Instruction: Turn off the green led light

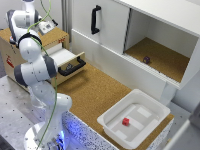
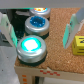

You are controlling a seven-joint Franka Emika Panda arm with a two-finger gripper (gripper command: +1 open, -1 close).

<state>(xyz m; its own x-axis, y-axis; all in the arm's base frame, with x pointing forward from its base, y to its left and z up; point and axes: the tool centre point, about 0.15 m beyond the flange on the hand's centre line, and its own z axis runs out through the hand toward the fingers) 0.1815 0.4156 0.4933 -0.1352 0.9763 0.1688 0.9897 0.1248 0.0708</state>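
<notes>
Cork-brown sheeting covers the worktop [image 1: 95, 90] you see in the exterior view, edged by a white speckled front.

1. Nearest the camera, at the exterior view's right, locate the white rectangular plastic bin [image 1: 134, 117]. A small red cube [image 1: 126, 121] lies on its floor.
2. At the exterior view's left stands the white and grey Franka arm [image 1: 37, 70], its base low in the frame and its upper links reaching to the far left.
3. Behind the arm, note the white drawer with a black handle [image 1: 71, 66], pulled open from a wooden box [image 1: 12, 52].
4. Farther back, a white cabinet [image 1: 150, 30] has a black vertical door handle [image 1: 95, 19] and an open compartment; a small dark object [image 1: 146, 59] rests on the compartment's cork floor.

In the wrist view, the gripper [image 2: 37, 31] hovers with its two pale fingers [image 2: 9, 31] spread apart, holding nothing. Between them, on the box's cork top, sits the round silver-rimmed button glowing green [image 2: 29, 48]. Just beyond it is a blue-lit button [image 2: 37, 24], then an orange-lit button [image 2: 39, 10]. A yellow block [image 2: 78, 45] lies beside one finger.
</notes>
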